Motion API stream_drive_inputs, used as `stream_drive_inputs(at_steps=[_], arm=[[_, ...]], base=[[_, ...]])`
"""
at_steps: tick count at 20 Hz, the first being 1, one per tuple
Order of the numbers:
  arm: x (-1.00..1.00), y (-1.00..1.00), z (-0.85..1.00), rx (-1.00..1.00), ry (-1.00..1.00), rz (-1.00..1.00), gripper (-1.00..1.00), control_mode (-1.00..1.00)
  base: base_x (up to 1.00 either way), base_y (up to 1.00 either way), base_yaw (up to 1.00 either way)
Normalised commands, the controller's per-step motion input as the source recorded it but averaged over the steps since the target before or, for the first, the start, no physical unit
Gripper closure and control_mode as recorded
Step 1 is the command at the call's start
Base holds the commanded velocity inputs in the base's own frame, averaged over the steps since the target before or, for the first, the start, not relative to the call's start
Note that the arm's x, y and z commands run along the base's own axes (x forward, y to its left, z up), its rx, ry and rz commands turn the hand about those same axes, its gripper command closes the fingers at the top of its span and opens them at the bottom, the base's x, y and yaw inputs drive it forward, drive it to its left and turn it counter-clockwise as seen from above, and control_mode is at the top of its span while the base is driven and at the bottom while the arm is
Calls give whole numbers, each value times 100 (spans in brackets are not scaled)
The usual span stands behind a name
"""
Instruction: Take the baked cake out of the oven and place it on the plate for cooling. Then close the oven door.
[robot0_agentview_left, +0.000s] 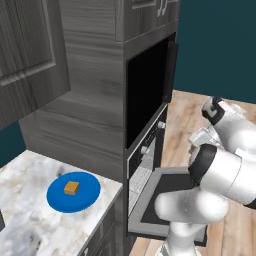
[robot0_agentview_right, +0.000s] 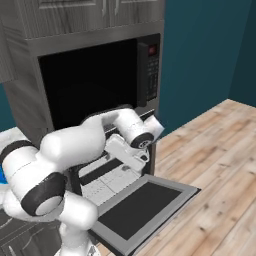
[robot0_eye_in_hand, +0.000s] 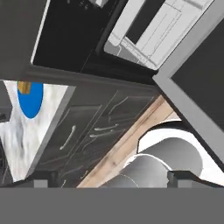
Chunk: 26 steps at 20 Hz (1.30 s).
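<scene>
Square orange-brown cake on round glossy blue plate; flat dark oven door down; tool released

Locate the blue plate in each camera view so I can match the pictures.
Left base view: the plate lies lower left on the marble counter, with the cake on it.
Right base view: only a blue sliver shows at the left edge, behind the arm.
Hand view: far left, a narrow blue oval.
Shared landmark: the open oven door.
</scene>
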Motion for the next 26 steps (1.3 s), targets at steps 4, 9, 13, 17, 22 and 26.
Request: stream_drive_inputs(at_steps=[4, 9, 13, 17, 22, 26], arm=[[-25, 0, 0, -27, -43, -48, -100, -100], [-5, -19, 0, -9, -16, -25, -100, -100], [-1, -7, 0, 0, 0, -12, -100, -100], [-11, -48, 0, 7, 0, -7, -100, -100], [0, -99, -5, 22, 0, -2, -100, -100], [0, -100, -13, 32, 0, 0, -100, -100]], base=[[0, 0, 0], [0, 0, 0], [0, 0, 0], [0, 0, 0], [0, 0, 0], [0, 0, 0]])
